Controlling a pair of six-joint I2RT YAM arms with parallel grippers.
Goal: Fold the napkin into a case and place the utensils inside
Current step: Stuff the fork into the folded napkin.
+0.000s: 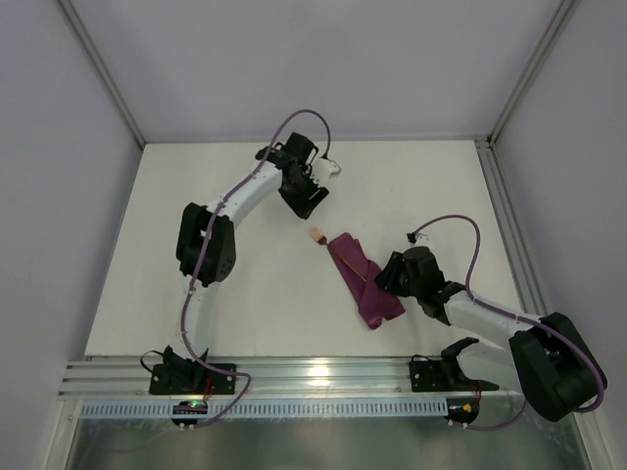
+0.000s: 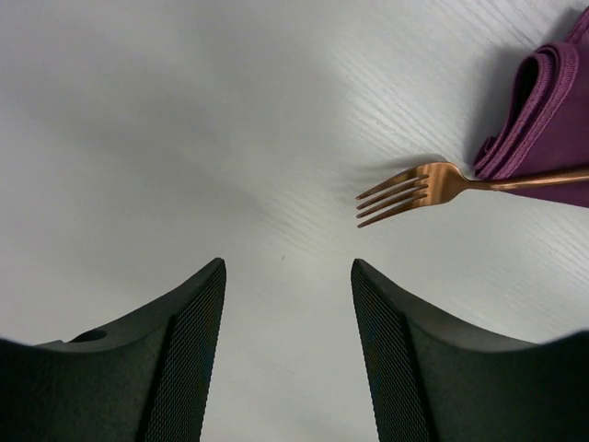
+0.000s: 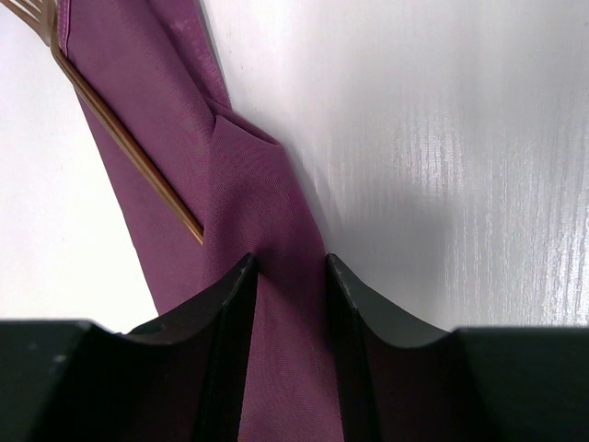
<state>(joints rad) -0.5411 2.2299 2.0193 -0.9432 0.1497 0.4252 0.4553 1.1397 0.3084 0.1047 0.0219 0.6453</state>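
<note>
The plum-purple napkin lies mid-table, folded into a narrow oblong case. A copper fork sticks out of its far end, tines on the bare table. My left gripper hovers just beyond the tines, open and empty. In the left wrist view the fork and the napkin's folded end lie ahead of the left gripper, to its right. My right gripper is at the case's right edge. In the right wrist view it is partly open over a fold of napkin; the fork handle runs under that fold.
The white table is walled by grey panels on three sides. A metal rail with the arm bases runs along the near edge. No other utensil shows.
</note>
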